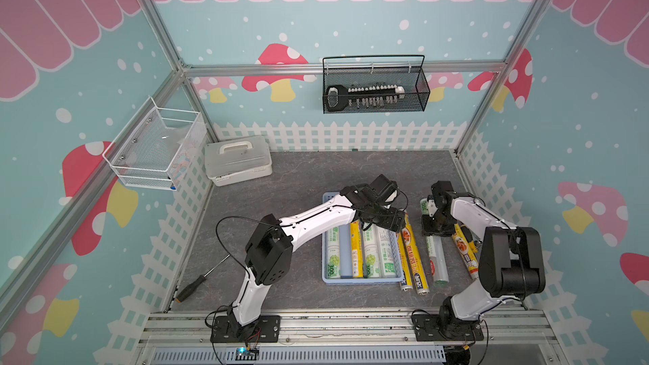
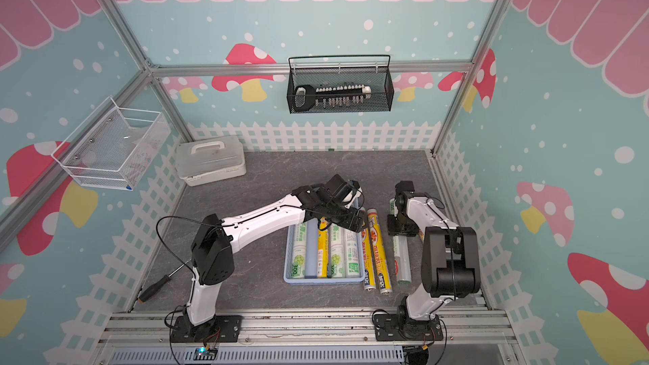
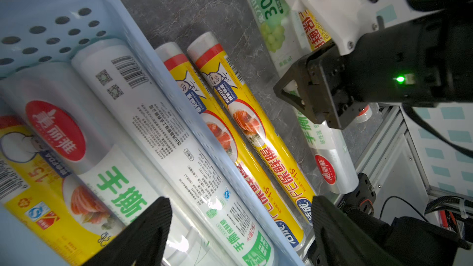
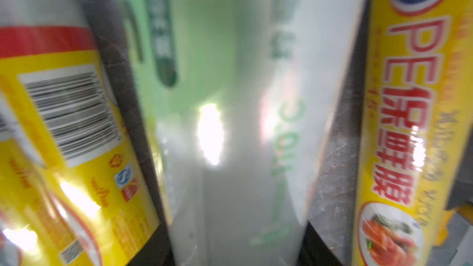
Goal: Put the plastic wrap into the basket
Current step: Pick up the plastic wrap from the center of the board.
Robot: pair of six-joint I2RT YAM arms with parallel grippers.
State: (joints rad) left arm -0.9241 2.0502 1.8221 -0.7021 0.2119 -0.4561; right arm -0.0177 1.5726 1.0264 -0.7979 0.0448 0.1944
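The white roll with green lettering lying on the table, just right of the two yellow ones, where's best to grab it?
Grip the white roll near mid-length from straight above, jaws across its width. It lies flat and round, with bare table showing along both sides, so they should fit down there, and a central hold likely keeps it level.

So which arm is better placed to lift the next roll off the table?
Right: the right gripper straddles the white green-labelled roll lying outside the basket. The left gripper hangs over the basket, fingers open and empty.
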